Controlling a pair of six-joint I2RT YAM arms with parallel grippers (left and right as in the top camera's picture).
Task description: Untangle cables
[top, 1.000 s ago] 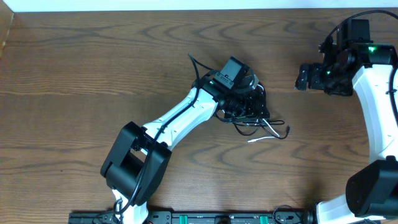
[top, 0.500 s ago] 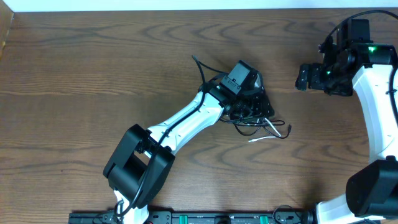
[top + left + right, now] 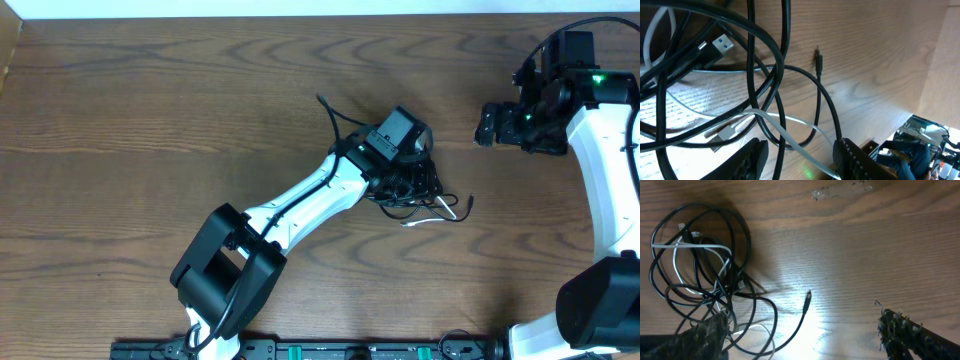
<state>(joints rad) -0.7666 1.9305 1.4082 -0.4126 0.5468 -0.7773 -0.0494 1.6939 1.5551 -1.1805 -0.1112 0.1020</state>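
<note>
The black cable (image 3: 432,192) and white cable (image 3: 425,221) lie tangled in one bundle at the table's middle. My left gripper (image 3: 412,178) is above the bundle and hides most of it. In the left wrist view its fingers (image 3: 800,152) are about half open, with a black strand (image 3: 781,115) and a white strand (image 3: 790,131) running between them; a USB plug (image 3: 720,47) and a small black plug (image 3: 819,62) lie beyond. My right gripper (image 3: 487,125) hovers open to the right. Its view shows the coiled bundle (image 3: 697,270) and a loose black plug end (image 3: 807,299) between its fingers (image 3: 797,322).
The wooden table (image 3: 150,120) runs to a pale wall edge at the back. The left arm (image 3: 300,205) stretches diagonally from the front left. The right arm (image 3: 605,150) stands along the right edge.
My left arm has moved right and slightly forward over the bundle, and the bundle's loose ends have shifted a little to the right. The right arm has not moved.
</note>
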